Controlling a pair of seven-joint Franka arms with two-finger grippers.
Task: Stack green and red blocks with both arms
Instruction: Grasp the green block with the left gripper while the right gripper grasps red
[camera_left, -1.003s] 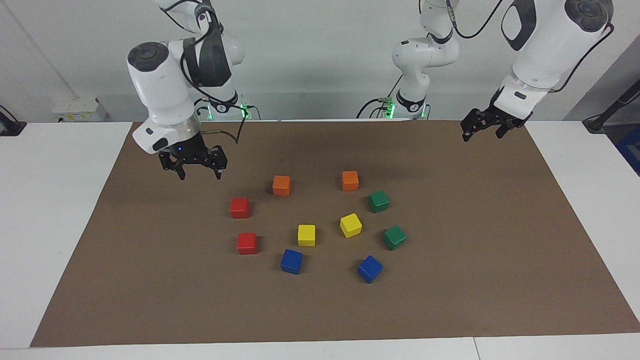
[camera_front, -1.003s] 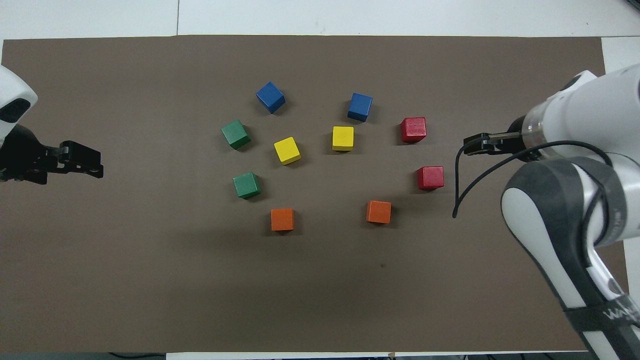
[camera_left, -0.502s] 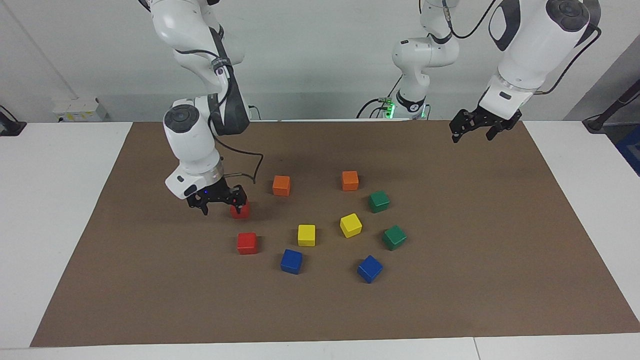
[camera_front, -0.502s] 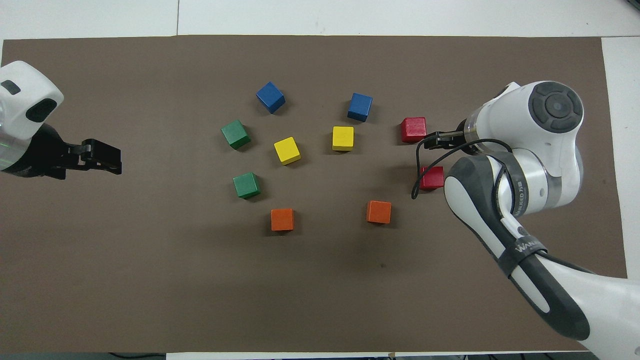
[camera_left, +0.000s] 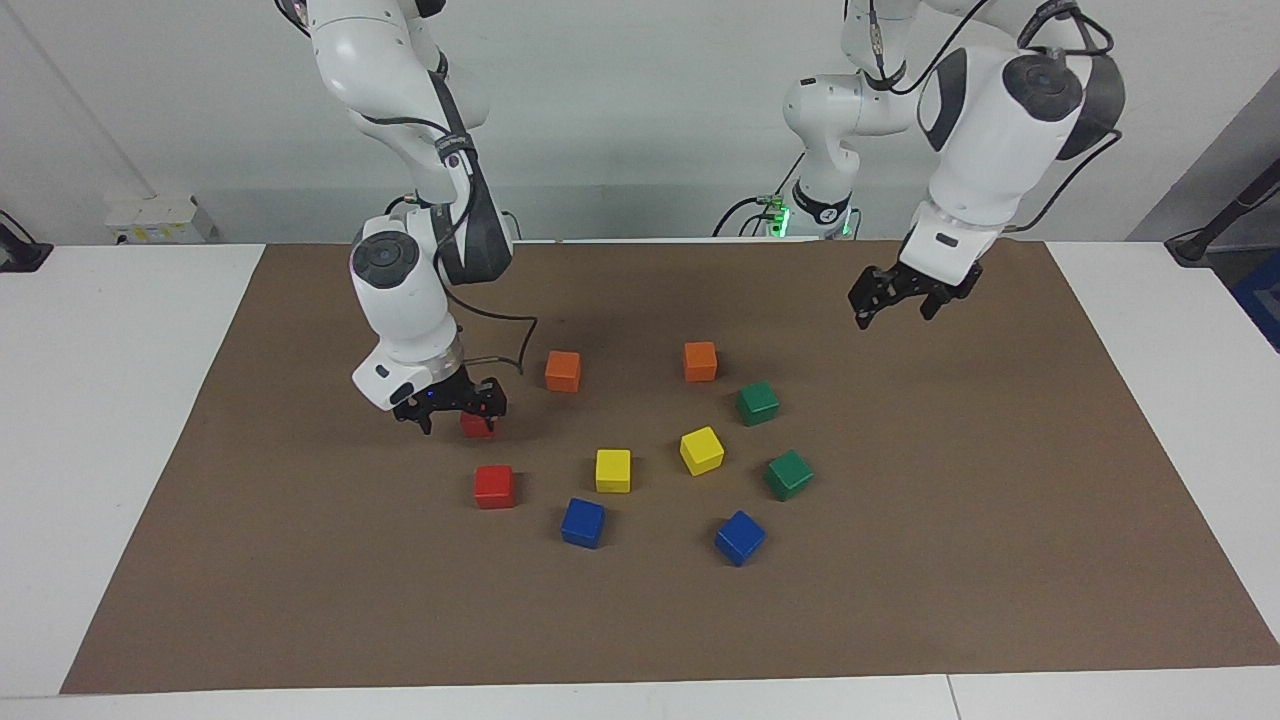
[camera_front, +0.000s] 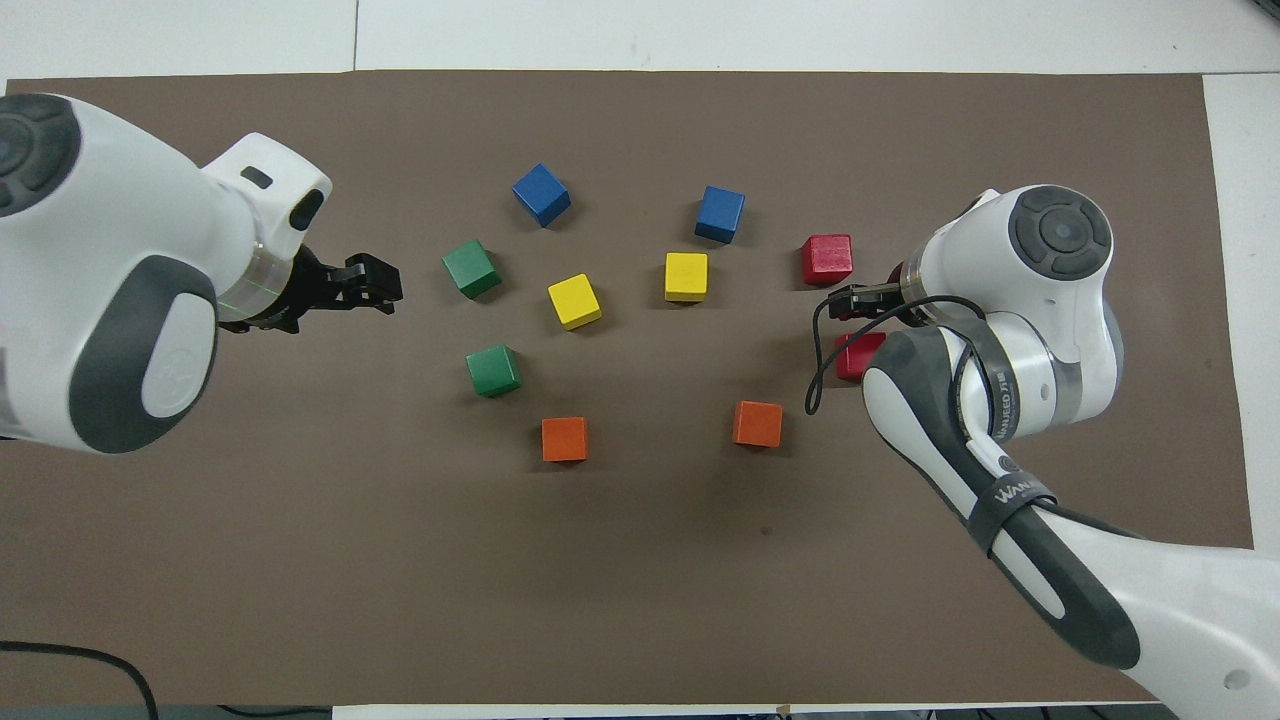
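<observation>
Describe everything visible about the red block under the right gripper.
The red block is a small matte cube, plain-faced, lying flat on the brown mat toward the right arm's end of the table, nearer to the robots than the other red block. The right gripper is low over it, open, covering most of it; only its lower part shows. Whether the fingers touch it cannot be told.

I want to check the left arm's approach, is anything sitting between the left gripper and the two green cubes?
Nothing visible does. The open left gripper hangs above bare brown mat, toward the left arm's end from the two small dark green cubes. The small orange cube sits off that line, nearer the robots.
</observation>
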